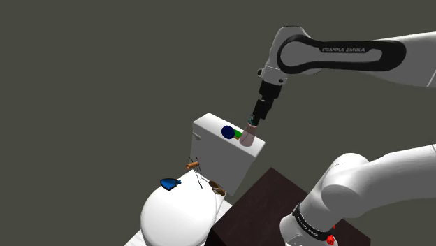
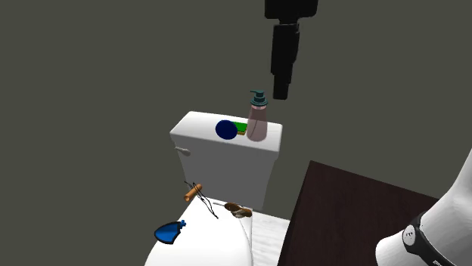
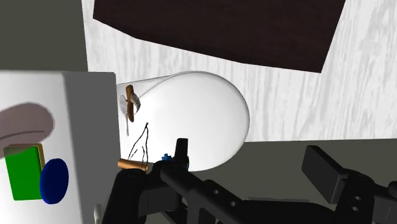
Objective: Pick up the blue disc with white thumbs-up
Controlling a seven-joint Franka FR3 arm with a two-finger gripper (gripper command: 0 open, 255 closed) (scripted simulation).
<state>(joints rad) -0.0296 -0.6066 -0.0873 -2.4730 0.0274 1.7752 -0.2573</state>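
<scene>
Item 1, pincer (image 1: 252,124): you have it hanging point-down high in front of the white toilet tank (image 1: 216,159). In the wrist view its two black fingers (image 3: 182,153) stand well apart with nothing between them, so record it as open and holding nothing.

Item 2, task object: the blue disc (image 1: 228,131) stands on edge on the tank's top. In the shoulder view it sits at 9 o'clock of a green block (image 1: 238,133) and touches or overlaps that block's edge. The second exterior view agrees: disc (image 2: 225,130) at 8 o'clock of the block (image 2: 240,127). In the wrist view the disc (image 3: 54,181) stands just beside the block (image 3: 22,172), well off to one side of the fingers and untouched by them.

Item 3, neighbours on the tank: a pinkish soap bottle (image 2: 257,121) with a teal pump stands upright at 3 o'clock of the block in the second exterior view. There the pincer (image 2: 280,94) hangs at 1 o'clock of the pump, close to it. You cannot tell from the shoulder view whether they touch.

Item 4, toilet lid (image 1: 175,216): it carries a small blue object (image 1: 169,184), a brown stick with dark string (image 1: 193,164) and a brown item (image 1: 216,187), all apart from the disc.

Item 5: the dark brown stand (image 1: 272,203) sits at 4 o'clock of the tank in the shoulder view
</scene>
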